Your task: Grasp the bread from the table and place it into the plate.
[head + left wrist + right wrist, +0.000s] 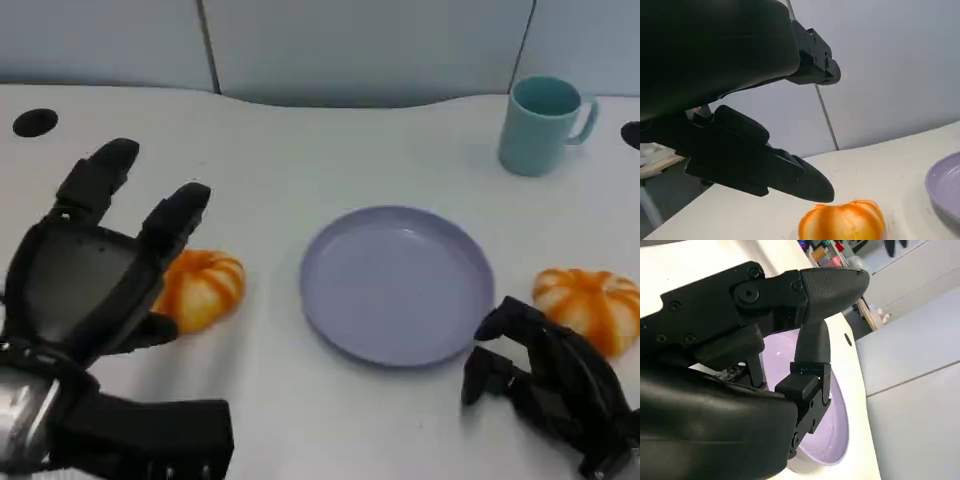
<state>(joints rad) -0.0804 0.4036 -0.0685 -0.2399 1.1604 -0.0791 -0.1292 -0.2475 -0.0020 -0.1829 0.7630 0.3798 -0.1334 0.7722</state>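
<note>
An orange striped bread (205, 288) lies on the white table left of the lavender plate (397, 283). My left hand (90, 270) hovers over the bread's left side with its fingers spread and nothing in them. In the left wrist view a finger (770, 172) hangs just above the bread (842, 222), and the plate's rim (945, 190) shows beside it. A second orange bread (590, 305) lies right of the plate. My right hand (545, 385) stays low in front of that bread, fingers partly bent and apart, holding nothing. The right wrist view has the hand (765, 340) over the plate (837, 425).
A teal mug (540, 125) stands at the back right. Two dark round holes (35, 122) (630, 133) sit near the table's far corners. A grey wall panel rises behind the table's far edge.
</note>
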